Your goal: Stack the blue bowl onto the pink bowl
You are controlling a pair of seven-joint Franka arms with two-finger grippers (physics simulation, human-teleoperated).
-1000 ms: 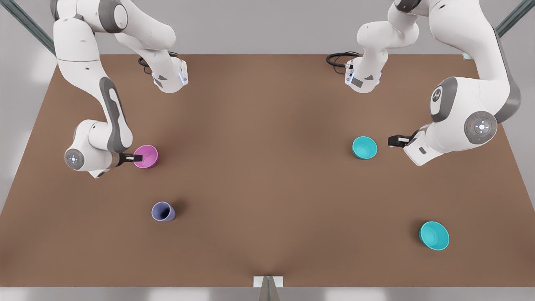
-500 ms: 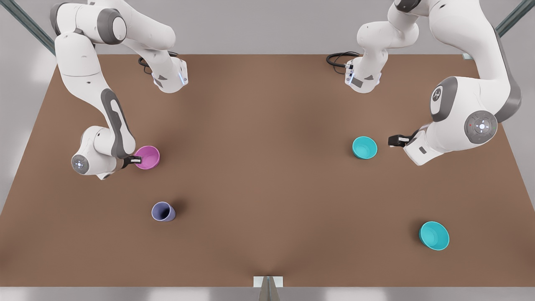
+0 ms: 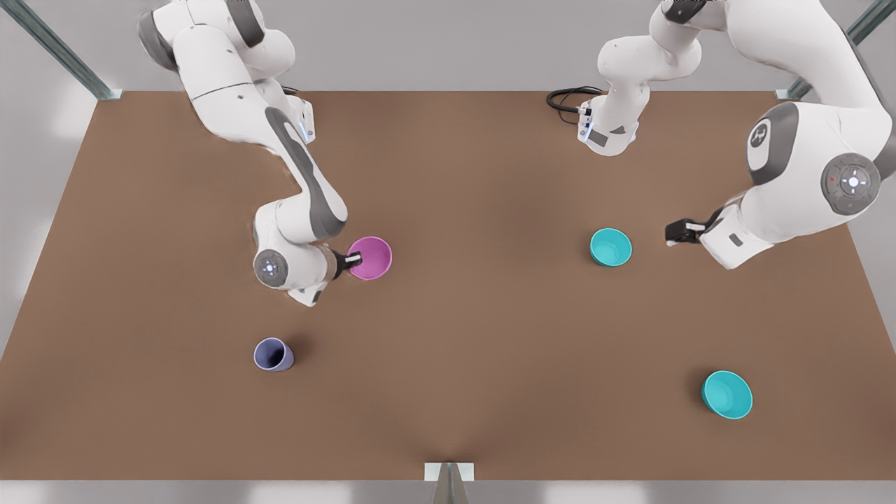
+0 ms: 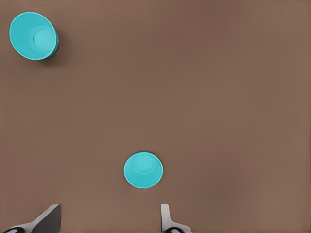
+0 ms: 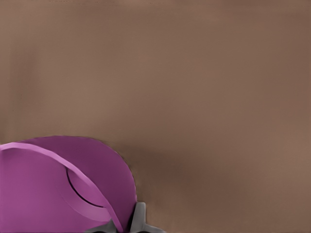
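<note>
— What rests on the brown bench [image 3: 462, 350]?
— The blue bowl [image 3: 610, 247] right of centre, a deeper teal bowl [image 3: 726, 395] near right, a lavender-blue cup [image 3: 272, 354] near left.
— And the pink bowl [image 3: 371, 257]?
— Left of centre; whether it touches the bench is unclear.

Glossy white arms with grey joint bands, round lit end caps, black cables at bases.

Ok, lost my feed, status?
Right claw shut on pink bowl, carrying it. Left claw open beside blue bowl. Path clear.
</note>
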